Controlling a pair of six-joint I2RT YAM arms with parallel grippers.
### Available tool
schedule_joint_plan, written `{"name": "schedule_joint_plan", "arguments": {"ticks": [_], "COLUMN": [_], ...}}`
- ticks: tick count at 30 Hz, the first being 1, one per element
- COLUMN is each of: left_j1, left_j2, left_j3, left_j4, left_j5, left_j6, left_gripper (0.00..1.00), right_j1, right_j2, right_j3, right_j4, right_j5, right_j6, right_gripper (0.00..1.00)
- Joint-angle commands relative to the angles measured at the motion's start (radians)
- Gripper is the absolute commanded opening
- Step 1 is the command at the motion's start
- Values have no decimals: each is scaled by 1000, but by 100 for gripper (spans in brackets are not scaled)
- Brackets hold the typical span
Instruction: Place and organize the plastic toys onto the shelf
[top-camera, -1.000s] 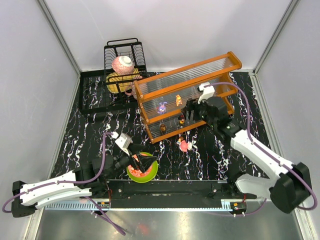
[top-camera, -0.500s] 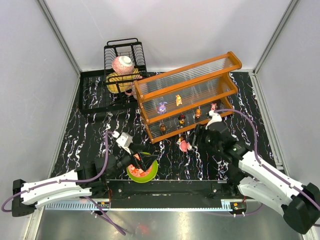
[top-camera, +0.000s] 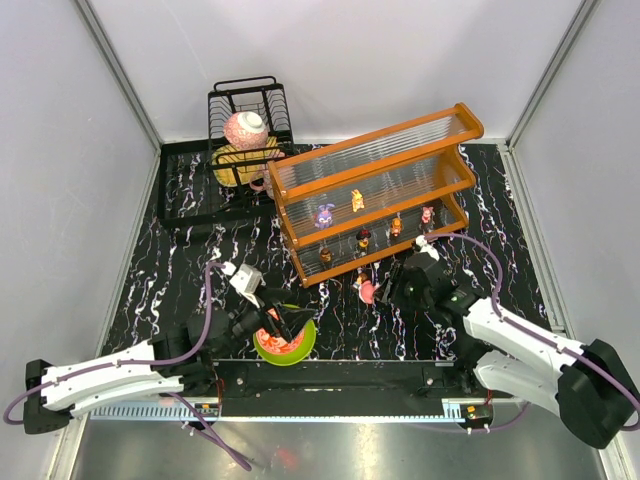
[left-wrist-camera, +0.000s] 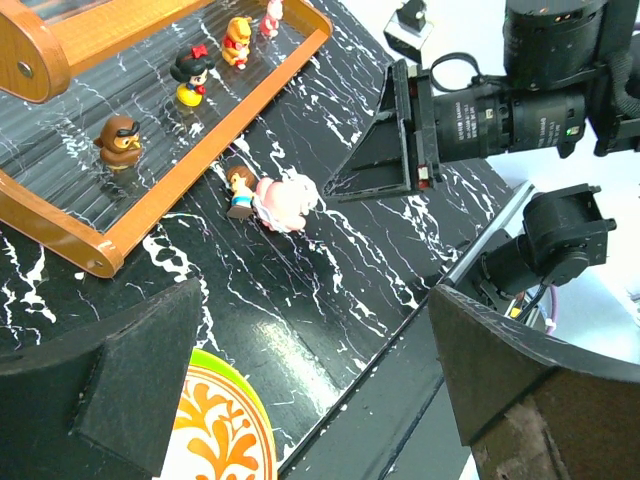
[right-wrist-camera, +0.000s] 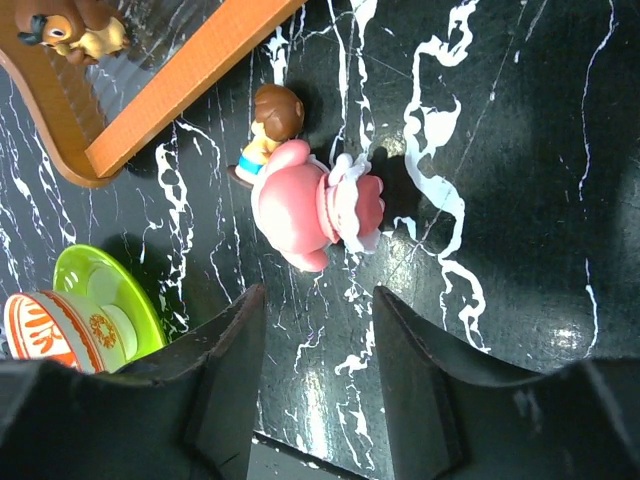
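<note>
Nearest, the left claw (top-camera: 283, 322) hangs spread wide and empty over the green-rimmed bowl (top-camera: 303, 349). Just beyond it, the right claw (right-wrist-camera: 320, 300) holds nothing, its jaws apart and just short of the pink-and-white toy (right-wrist-camera: 305, 215). That toy lies on the black counter (right-wrist-camera: 500, 150) against a small brown-haired toy (right-wrist-camera: 272, 118). Close behind them stands the orange-framed shelf (top-camera: 372, 152), with six more toys upright on its clear panels.
</note>
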Motion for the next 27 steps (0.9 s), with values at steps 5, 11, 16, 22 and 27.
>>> {"name": "schedule_joint_plan", "arguments": {"ticks": [5, 11, 16, 22, 27], "left_j1": [4, 4, 4, 4, 4], "left_j2": [-25, -19, -17, -17, -13], "left_j3": [-15, -18, -20, -21, -20], "left_j4": [36, 42, 42, 39, 44], "left_j5": [-16, -18, -21, -22, -22], "left_j6": [-18, -16, -16, -18, -16], "left_gripper": [99, 99, 99, 99, 99], "right_j1": [7, 8, 7, 8, 7], "right_j2": [55, 104, 138, 170, 168], "right_j3": [-9, -6, -3, -9, -12], "right_j4": [72, 108, 147, 181, 181], "right_j5": [69, 82, 83, 82, 109], "right_j6": [58, 40, 17, -5, -18], "right_gripper": [45, 45, 45, 44, 44]}}
